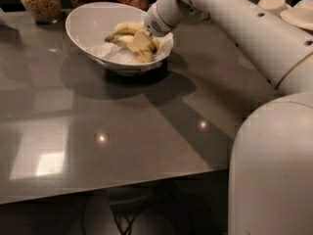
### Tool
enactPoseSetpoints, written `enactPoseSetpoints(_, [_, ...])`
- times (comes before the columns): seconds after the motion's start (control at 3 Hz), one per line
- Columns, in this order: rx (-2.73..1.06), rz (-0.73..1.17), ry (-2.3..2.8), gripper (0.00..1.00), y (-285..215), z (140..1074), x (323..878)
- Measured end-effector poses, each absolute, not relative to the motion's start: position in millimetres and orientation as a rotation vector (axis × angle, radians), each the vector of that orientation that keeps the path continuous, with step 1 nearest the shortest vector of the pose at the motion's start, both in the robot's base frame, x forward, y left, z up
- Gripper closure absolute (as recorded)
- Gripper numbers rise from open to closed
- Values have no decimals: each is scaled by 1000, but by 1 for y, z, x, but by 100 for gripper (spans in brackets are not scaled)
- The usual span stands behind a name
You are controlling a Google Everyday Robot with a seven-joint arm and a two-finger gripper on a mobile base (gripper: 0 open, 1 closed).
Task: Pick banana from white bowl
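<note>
The white bowl (pixel 84 19) stands at the back of the dark table, tilted, lined with crumpled white paper (pixel 113 53). A bunch of yellow bananas (pixel 125 29) lies in its right half. My gripper (pixel 142 43) reaches into the bowl from the right, over the rim, and rests right on the bananas, covering part of them. The white arm (pixel 230 18) runs from the gripper to the upper right.
Several glass jars of grains (pixel 40 1) line the table's back edge behind the bowl. Small off-white bowls and plates (pixel 276 5) sit at the back right. My white body (pixel 274 170) fills the lower right. The table's front edge (pixel 117 187) is near.
</note>
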State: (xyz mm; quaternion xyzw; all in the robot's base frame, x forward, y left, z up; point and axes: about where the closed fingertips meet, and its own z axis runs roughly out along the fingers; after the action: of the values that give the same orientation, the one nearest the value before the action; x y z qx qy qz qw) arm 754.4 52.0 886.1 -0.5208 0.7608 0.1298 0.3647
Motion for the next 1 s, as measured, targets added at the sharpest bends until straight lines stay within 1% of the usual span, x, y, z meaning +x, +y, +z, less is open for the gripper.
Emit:
enactPoseSetpoints(0.33, [-1352,282,1984,48,45,885,754])
enactPoseSetpoints(0.67, [-1356,261,2014,49,41,879,751])
enactPoseSetpoints(1.0, [-1350,289,2052,50,41,866,747])
